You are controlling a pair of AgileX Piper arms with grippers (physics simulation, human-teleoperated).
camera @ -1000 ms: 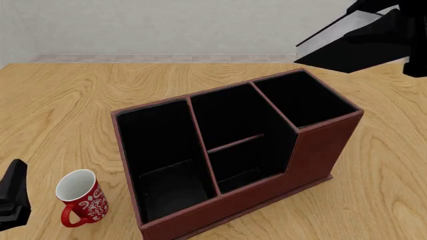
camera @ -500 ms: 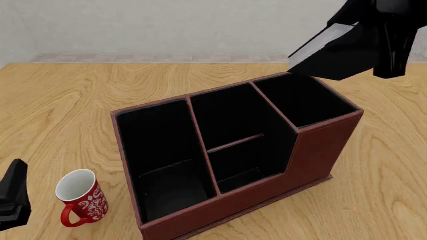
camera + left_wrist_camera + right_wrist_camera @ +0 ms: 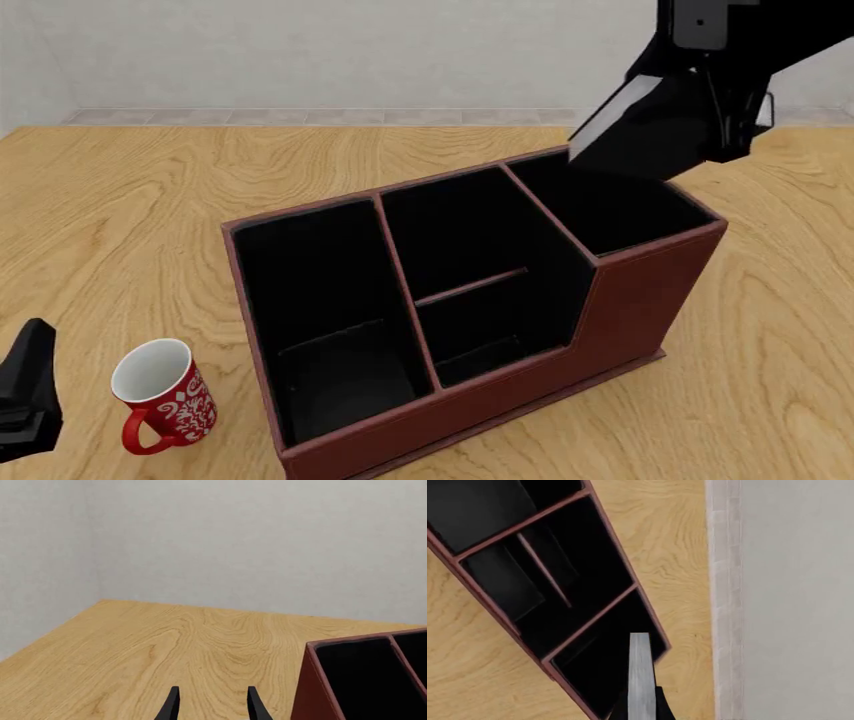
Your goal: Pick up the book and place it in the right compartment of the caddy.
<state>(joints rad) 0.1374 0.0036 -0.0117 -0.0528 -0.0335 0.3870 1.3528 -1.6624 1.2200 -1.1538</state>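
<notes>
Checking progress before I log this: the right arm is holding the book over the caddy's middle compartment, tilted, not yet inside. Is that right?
Not quite. In the front view the right gripper holds the book tilted over the caddy's right compartment, the narrow tall-walled end, not the middle one. The rest stands: it is not yet inside.

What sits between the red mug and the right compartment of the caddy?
In the front view, the caddy's wide section and divided middle section separate the red mug from the right compartment.

No readable text, brand or number shows anywhere; the only marking is a white swirling pattern on the red mug point(image 3: 163, 397) standing on the counter point(image 3: 134, 220) just beside the left claw point(image 3: 27, 395), forming no legible letters.
</notes>
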